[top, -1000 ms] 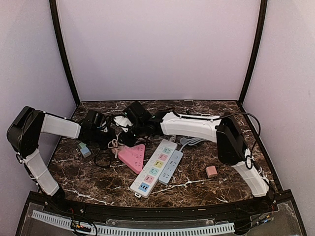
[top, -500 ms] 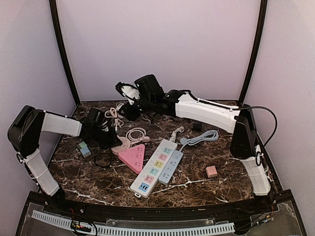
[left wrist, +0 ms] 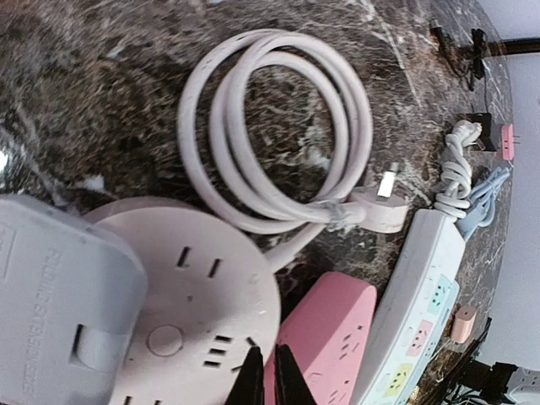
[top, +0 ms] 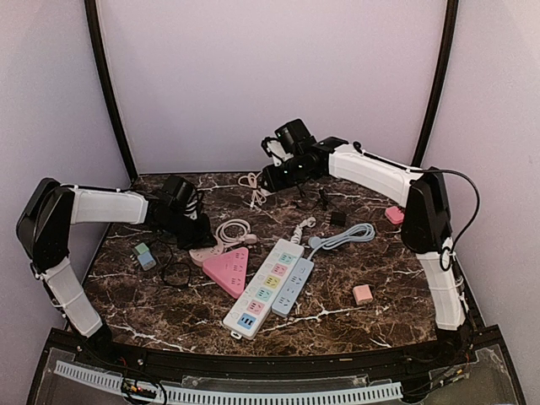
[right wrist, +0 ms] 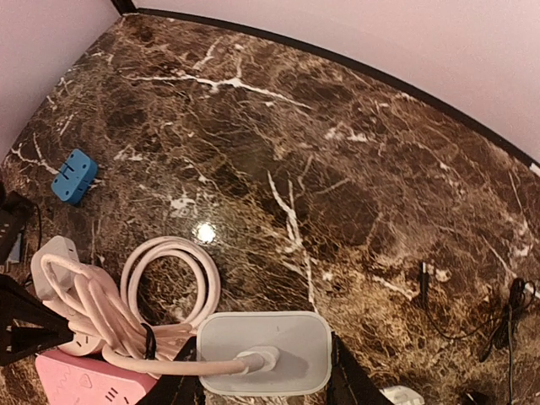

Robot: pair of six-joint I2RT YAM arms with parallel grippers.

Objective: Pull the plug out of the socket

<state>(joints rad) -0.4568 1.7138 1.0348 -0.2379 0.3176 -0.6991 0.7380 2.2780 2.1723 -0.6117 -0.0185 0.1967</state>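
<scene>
Over dark veined marble tabletop [right wrist: 295, 126], the right gripper [right wrist: 266, 375] clamped a smooth white rounded-rectangular plug block [right wrist: 266, 346] aloft, well apart from the round pale-pink plastic socket [left wrist: 194, 312] under the closed left gripper [left wrist: 266, 380].

- This is a robot lab test cell: the left arm [top: 101, 207] and the right arm [top: 371, 173], both white and black, are mounted at the near edge of one table.
- Bare pale lilac walls [top: 270, 84] and black corner posts [top: 110, 93] box in the marble-patterned tabletop [top: 169, 312].
- A slotted white cable duct [top: 253, 394] runs along the front edge.
- Test props lie scattered: a white power strip [top: 263, 288] with coloured outlets, a pink triangular socket block [top: 228, 270] and a round pink socket [left wrist: 194, 312].
</scene>
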